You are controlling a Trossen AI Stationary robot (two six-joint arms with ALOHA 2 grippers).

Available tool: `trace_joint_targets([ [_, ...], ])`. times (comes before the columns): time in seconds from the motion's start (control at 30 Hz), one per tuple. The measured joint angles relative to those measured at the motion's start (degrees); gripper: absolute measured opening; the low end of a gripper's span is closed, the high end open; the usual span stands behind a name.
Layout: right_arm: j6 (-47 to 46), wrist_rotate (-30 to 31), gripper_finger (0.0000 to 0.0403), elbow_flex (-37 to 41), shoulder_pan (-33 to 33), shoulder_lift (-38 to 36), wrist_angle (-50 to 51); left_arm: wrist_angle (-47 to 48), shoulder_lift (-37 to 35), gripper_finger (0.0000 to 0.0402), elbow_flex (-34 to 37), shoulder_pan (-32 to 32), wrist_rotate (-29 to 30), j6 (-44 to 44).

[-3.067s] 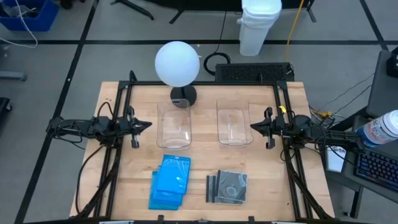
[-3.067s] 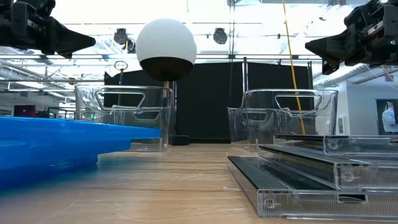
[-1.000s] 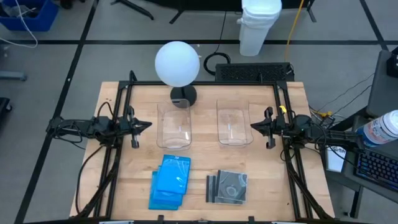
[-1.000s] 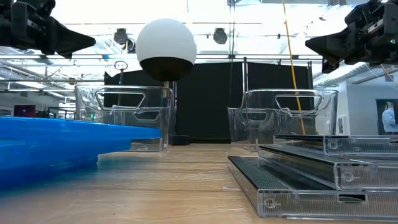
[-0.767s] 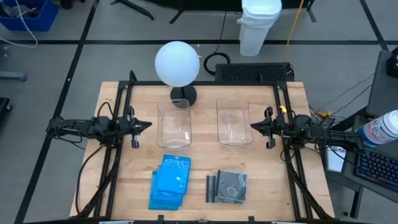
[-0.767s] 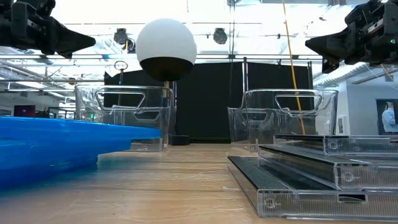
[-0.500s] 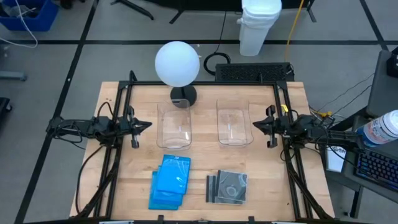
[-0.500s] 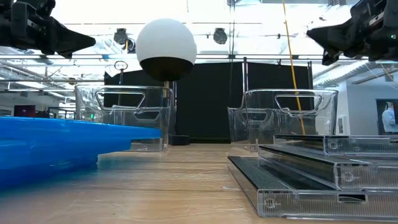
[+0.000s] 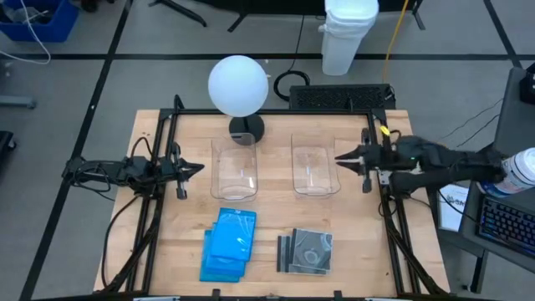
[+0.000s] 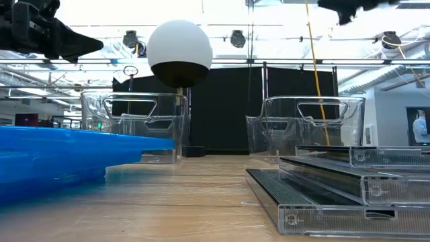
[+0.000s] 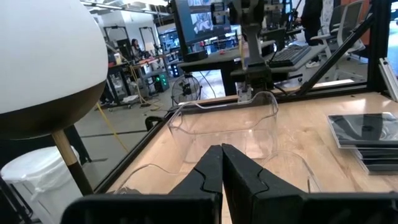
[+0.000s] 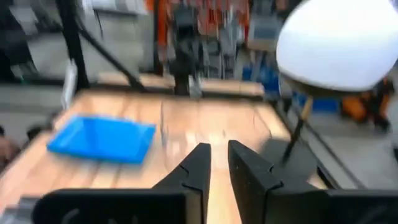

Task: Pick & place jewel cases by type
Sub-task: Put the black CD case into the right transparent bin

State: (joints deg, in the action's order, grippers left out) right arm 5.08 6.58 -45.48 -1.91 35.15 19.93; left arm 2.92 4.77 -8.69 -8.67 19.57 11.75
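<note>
Jewel cases lie in two stacks at the near edge of the wooden table [image 9: 150, 251]: blue jewel cases [image 9: 226, 245] near-left, clear jewel cases [image 9: 305, 252] with black spines near-right, well apart from both arms. Two clear plastic tubs [image 9: 235, 170] stand side by side mid-table, with a white globe lamp [image 9: 238, 85] behind the left one. The left gripper [image 9: 199, 168] waits just left of the left tub, fingers pressed together, holding nothing. The right gripper [image 9: 338, 158] hovers at the right tub's right rim; its fingers [image 12: 194, 167] stand slightly apart with nothing between them.
</note>
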Motion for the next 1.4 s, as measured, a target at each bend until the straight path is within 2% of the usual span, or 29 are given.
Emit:
trace_joint_targets([
  [0.23,-6.1,9.9,0.0049,-22.1,-13.3,20.7,23.6,0.0,0.0,0.001,0.0,0.0,0.0,0.0],
  [0.37,-11.9,6.9,0.0039,-29.6,-21.3,28.7,35.6,0.0,0.0,0.001,0.0,0.0,0.0,0.0],
  [0.47,-22.8,5.1,0.0029,-31.3,-27.4,31.1,40.3,0.0,0.0,0.001,0.0,0.0,0.0,0.0],
  [0.7,-50.9,5.7,0.0008,-29.2,-43.4,33.7,40.8,0.0,0.0,0.001,0.0,0.0,0.0,0.0],
  [0.83,-62.6,12.3,0.0002,-25.0,-54.4,34.3,39.2,0.0,0.0,0.001,0.0,0.0,0.0,0.0],
  [0.97,-67.8,23.5,0.0001,-17.8,-62.9,33.9,32.9,0.0,0.0,0.001,0.0,0.0,0.0,0.0],
  [1.13,-71.7,38.3,0.0001,-9.1,-66.0,33.4,24.7,0.0,0.0,0.001,0.0,0.0,0.0,0.0],
  [1.3,-71.6,41.5,0.0011,-3.5,-65.1,33.4,22.5,0.0,0.0,0.001,0.0,0.0,0.0,0.0],
  [1.4,-71.3,46.3,0.0022,-1.3,-64.4,33.3,21.3,0.0,0.0,0.001,0.0,0.0,0.0,0.0],
])
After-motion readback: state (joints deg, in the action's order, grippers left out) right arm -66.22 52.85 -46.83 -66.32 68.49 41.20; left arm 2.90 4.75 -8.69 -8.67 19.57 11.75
